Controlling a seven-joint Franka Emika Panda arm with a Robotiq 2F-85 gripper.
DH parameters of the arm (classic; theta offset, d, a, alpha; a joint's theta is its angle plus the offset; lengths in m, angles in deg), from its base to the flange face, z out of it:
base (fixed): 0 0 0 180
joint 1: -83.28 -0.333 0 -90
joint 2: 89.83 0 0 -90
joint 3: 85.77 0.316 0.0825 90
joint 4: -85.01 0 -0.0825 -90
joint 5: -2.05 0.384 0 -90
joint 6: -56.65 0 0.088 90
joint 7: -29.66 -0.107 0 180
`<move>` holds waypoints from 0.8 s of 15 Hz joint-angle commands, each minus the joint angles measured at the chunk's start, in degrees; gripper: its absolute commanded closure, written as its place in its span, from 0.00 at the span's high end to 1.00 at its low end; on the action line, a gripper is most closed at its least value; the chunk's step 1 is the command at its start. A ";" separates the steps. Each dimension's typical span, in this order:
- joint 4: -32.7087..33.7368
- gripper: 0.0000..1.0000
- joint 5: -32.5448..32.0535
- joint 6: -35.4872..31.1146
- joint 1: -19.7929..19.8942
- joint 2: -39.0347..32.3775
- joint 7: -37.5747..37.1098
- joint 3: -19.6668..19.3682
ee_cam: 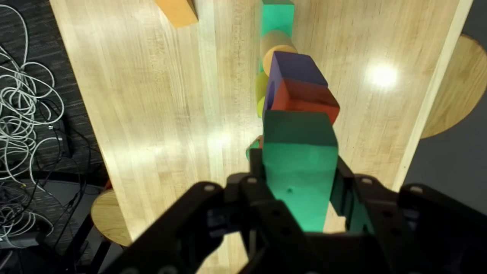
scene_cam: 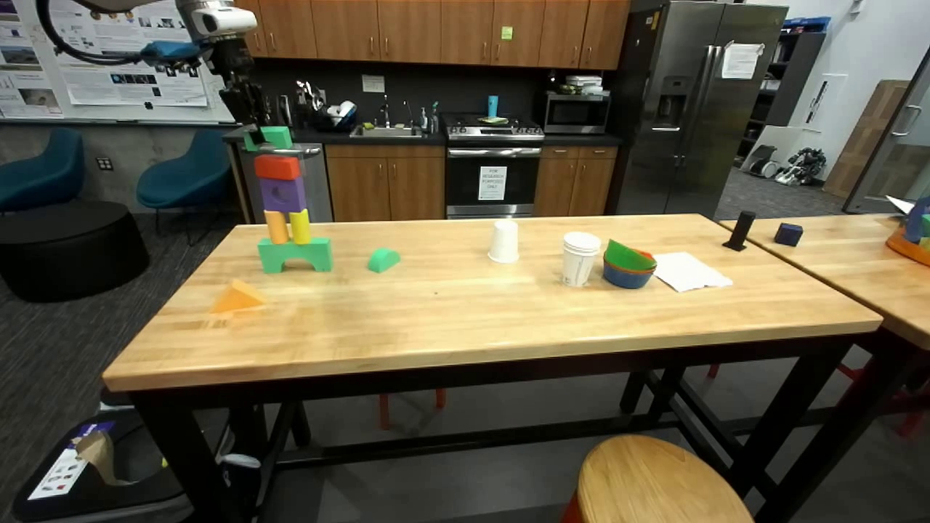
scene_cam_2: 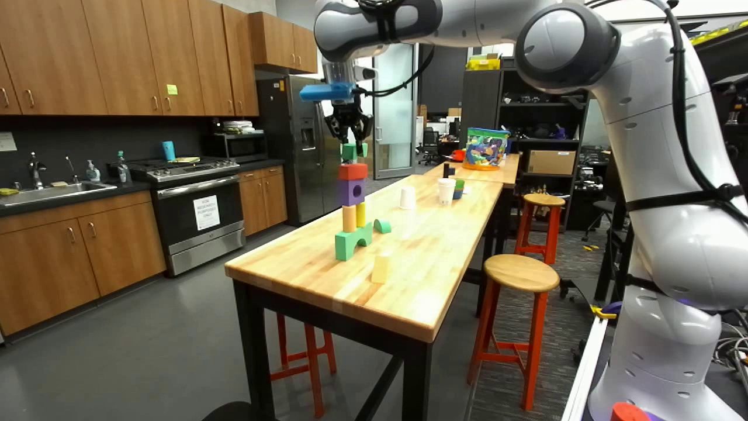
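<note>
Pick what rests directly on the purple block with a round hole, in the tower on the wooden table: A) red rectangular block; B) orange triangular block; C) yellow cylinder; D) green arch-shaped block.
A: both exterior views show the red rectangular block lying right on top of the purple block.

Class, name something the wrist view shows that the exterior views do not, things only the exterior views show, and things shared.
Only the wrist view shows a dark spot on the held green block.

Only the exterior views show the refrigerator, stove and upside-down cup.

All share the gripper closed on that block, the red block, purple block and table.
</note>
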 commanded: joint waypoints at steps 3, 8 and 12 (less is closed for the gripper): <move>2.42 0.16 0.35 2.06 -0.09 -1.32 0.01 0.05; 3.20 0.16 0.72 0.62 -0.12 -2.16 -0.08 0.36; 3.82 0.16 0.49 0.92 -0.42 -2.60 -0.35 0.40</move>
